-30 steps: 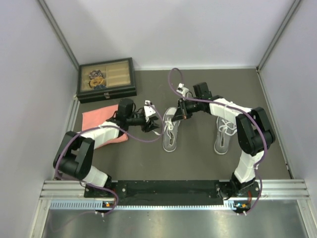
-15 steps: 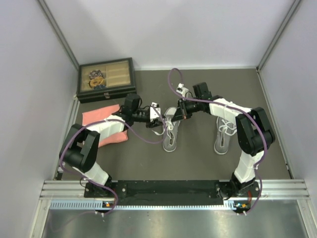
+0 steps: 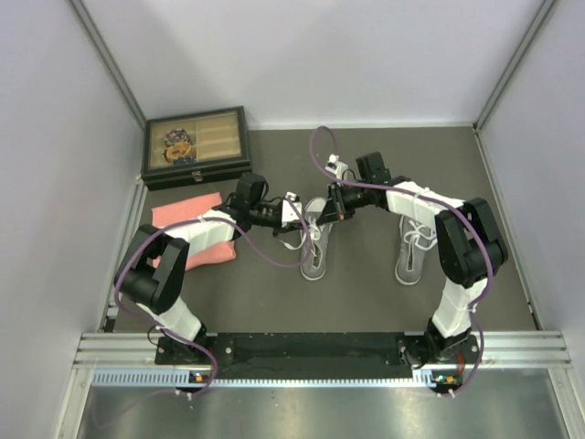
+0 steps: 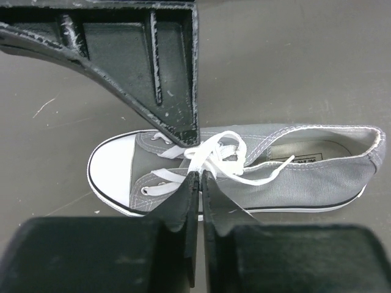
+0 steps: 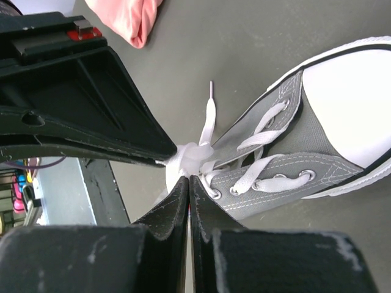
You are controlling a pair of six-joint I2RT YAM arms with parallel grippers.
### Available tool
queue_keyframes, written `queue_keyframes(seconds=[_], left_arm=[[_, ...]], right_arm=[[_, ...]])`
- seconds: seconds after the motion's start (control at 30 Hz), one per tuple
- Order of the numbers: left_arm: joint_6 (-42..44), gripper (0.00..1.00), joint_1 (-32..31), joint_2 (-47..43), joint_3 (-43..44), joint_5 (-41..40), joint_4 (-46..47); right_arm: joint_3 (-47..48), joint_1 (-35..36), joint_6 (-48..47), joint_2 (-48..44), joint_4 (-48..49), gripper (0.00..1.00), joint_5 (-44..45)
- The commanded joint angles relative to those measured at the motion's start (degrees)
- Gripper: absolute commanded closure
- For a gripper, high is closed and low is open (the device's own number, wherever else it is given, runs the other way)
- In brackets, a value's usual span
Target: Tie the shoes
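Observation:
Two grey shoes with white toe caps stand on the dark table, one in the middle and the other to its right. Both grippers meet over the middle shoe at its white laces. My left gripper comes in from the shoe's left side, jaws pressed together on a strand of lace. From the far side, my right gripper is shut on the bunched lace beside the eyelets. In the top view the left gripper and right gripper sit close together. The right shoe's laces lie loose.
A folded pink cloth lies under my left forearm at the left. A dark box with a glass lid stands at the back left. Grey walls close in the table on three sides.
My left gripper has moved right onto the middle shoe's laces and closed its jaws there. The right arm and both shoes have stayed still.

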Motion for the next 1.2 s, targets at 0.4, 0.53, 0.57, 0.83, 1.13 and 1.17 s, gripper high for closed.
queue_keyframes(seconds=[0.4, 0.53, 0.57, 0.83, 1.13, 1.17], left_arm=[[-3.1, 1.00, 2.1, -4.9, -2.2, -1.8, 0.5], [-3.3, 1.00, 2.4, -5.2, -2.8, -1.7, -0.5], [-3.4, 1.00, 2.4, -5.3, -3.0, -1.8, -0.6], [-9.4, 1.00, 3.8, -4.6, -3.5, -3.4, 2.1], [-16.6, 1.00, 5.0, -2.6, -2.8, -4.7, 5.8], [-17.1, 1.00, 5.0, -2.0, -2.7, -4.7, 6.3]], right_arm=[[-2.6, -1.6, -5.2, -7.9, -7.6, 1.00, 3.7], [-3.6, -2.0, -7.2, -8.4, -9.7, 1.00, 4.8], [-3.9, -2.2, -7.6, -8.4, -10.4, 1.00, 5.4], [-4.6, -3.6, -9.5, -9.2, -12.8, 1.00, 7.7], [-5.3, -3.9, -11.4, -9.6, -13.5, 1.00, 8.4], [-5.4, -3.9, -11.5, -9.5, -13.4, 1.00, 8.4]])
